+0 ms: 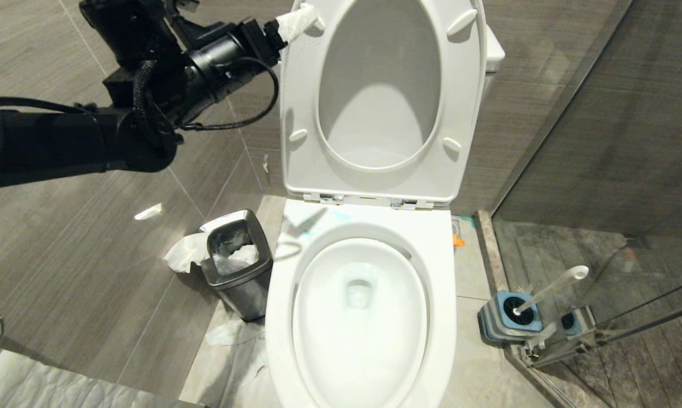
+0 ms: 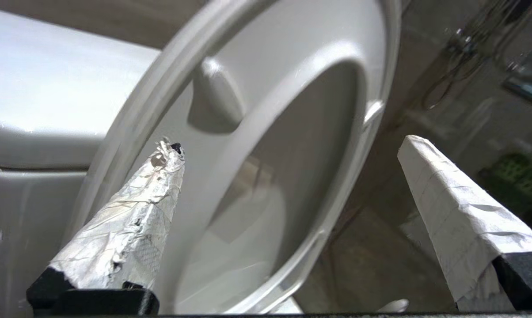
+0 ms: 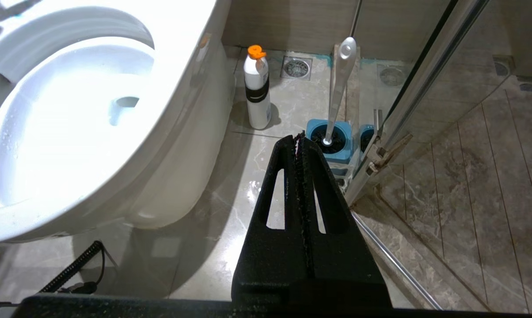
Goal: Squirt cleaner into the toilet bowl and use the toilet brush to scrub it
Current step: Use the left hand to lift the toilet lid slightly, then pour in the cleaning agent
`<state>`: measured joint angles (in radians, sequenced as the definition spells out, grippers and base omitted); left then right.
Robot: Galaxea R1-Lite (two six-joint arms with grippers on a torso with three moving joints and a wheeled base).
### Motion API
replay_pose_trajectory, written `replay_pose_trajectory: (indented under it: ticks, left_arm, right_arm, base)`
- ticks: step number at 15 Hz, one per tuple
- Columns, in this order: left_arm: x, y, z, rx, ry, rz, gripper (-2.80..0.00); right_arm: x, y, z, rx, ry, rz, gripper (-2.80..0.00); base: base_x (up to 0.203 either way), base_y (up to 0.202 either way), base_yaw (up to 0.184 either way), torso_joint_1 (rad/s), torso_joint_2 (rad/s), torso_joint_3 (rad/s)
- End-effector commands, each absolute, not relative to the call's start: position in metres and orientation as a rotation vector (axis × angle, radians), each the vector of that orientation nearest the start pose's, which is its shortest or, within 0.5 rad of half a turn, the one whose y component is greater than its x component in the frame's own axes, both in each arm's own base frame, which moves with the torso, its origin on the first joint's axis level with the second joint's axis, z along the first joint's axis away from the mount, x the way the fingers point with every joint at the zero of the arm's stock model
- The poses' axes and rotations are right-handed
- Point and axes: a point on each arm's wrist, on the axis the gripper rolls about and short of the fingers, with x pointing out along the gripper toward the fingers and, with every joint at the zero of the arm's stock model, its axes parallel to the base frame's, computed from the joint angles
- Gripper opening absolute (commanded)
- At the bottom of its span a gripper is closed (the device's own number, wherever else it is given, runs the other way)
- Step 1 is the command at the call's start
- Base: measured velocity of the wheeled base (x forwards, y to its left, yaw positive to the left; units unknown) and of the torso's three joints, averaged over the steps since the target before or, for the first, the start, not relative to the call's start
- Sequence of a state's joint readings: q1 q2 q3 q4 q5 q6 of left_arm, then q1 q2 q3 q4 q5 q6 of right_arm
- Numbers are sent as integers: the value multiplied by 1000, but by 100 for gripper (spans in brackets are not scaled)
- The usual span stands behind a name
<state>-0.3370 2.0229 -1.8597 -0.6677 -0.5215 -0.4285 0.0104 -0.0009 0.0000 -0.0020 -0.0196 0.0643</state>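
Note:
The toilet bowl (image 1: pixel 359 317) is open, with its white seat (image 1: pixel 295 102) and lid raised upright. A faint teal streak of cleaner (image 1: pixel 339 215) lies on the porcelain just below the hinges. My left gripper (image 1: pixel 304 20) is at the raised seat's upper left corner. Its tape-wrapped fingers (image 2: pixel 133 221) stand wide apart, the gripper (image 2: pixel 291 143) is open and it holds nothing. The toilet brush (image 1: pixel 552 290) leans in its blue holder (image 1: pixel 511 320) on the floor right of the toilet. My right gripper (image 3: pixel 298 138) is shut and empty, high over the floor, short of the holder (image 3: pixel 329 141).
A white bottle with an orange cap (image 3: pixel 257 90) stands on the floor beside the toilet. A steel waste bin (image 1: pixel 240 263) with loose tissue around it sits left of the bowl. A glass shower door (image 3: pixel 425 79) closes off the right side, just behind the brush.

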Motion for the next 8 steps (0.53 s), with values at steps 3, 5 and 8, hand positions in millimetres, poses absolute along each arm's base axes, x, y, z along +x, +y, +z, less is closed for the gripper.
replay_pose_trajectory:
  ticks: [3, 5, 8]
  left_arm:
    - [310, -122, 418, -432, -295, -962, 0]
    - [286, -111, 431, -415, -248, -938, 0]
    - [255, -92, 440, -277, -200, -862, 0]
  right_arm:
    - [-23, -1, 76, 64, -3, -9, -280]
    - [-23, -1, 76, 64, -3, -9, -280]
    - [-23, -1, 76, 64, -3, -9, -280]
  base:
    - [0, 0, 0, 0, 0, 0]
    - [0, 0, 0, 0, 0, 0]
    - [0, 0, 0, 0, 0, 0]
